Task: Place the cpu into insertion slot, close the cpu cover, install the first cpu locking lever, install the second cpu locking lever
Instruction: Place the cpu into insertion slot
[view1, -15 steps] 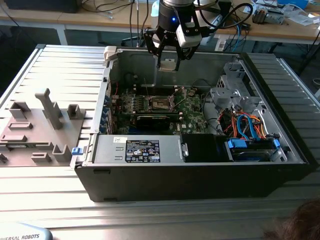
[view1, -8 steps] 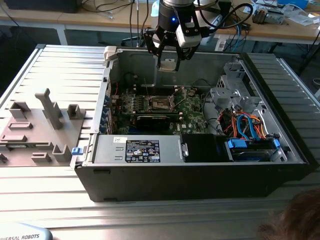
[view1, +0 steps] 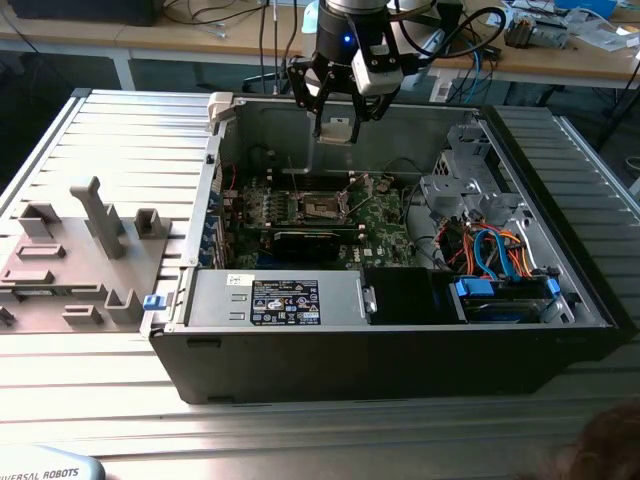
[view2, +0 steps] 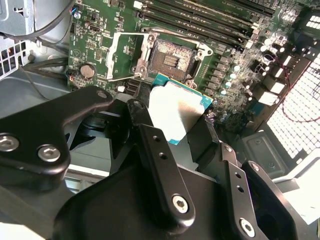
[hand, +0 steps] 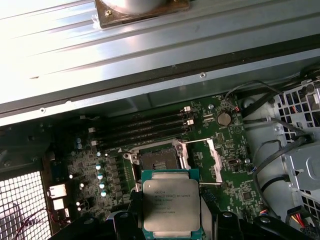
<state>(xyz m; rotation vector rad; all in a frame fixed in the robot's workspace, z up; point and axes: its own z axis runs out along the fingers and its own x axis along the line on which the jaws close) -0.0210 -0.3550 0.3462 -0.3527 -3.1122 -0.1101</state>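
Note:
My gripper (view1: 336, 128) hangs above the open computer case, shut on the cpu (view1: 337, 131). In both wrist views the cpu (view2: 176, 107) (hand: 171, 204) is a flat square chip with a silvery top and a green rim, clamped by its edges between the black fingers (view2: 156, 157). Below it on the green board (view1: 385, 225) the insertion slot (view2: 172, 60) (hand: 158, 160) (view1: 322, 207) lies bare, apart from the chip. The cpu cover (view2: 124, 55) (hand: 204, 159) is swung open beside the slot. Thin metal locking levers (hand: 199, 142) stand loose at the cover's edges.
Long black memory slots (hand: 145, 129) run beside the socket. A grey drive cage (view1: 465, 180) with orange and blue cables (view1: 492, 248) fills the exterior view's right, and a power supply (view1: 275, 300) lies in front. A grey fixture plate (view1: 85, 250) sits outside the case. A person's hair (view1: 605, 450) shows at the corner.

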